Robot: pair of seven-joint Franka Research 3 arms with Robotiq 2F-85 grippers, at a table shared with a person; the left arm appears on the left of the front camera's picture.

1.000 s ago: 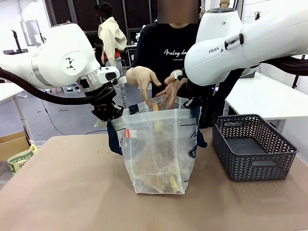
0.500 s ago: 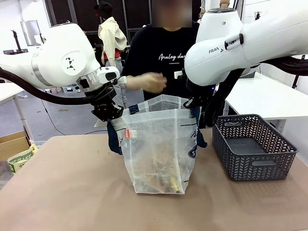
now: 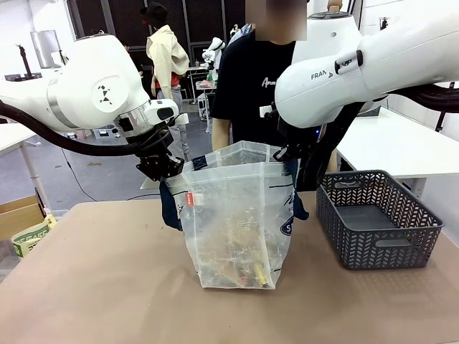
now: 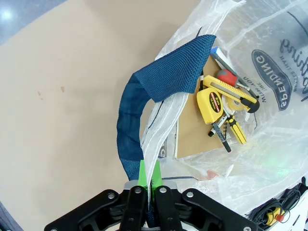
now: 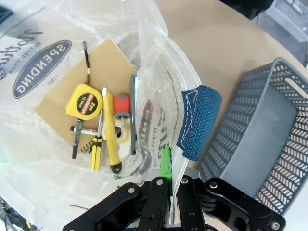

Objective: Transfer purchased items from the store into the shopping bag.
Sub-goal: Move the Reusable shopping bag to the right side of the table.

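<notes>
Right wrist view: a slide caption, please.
Right gripper pinches the shopping bag; tape measure, utility knife and screwdriver lie inside.

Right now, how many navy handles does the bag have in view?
2. The left handle loops beside the left fingers, which pinch the rim of the bag; the right handle hangs beside the right fingers, toward the basket.

Your shopping bag (image 3: 237, 229) was clear plastic, with navy handles, navy oval print and a red tag. You logged the basket (image 3: 358, 215) dark grey, lattice sides. Inside you saw a tan card (image 5: 103, 67), yellow tape measure (image 5: 85, 102), red-handled screwdriver (image 5: 122, 103). Tan table (image 3: 107, 287).
</notes>
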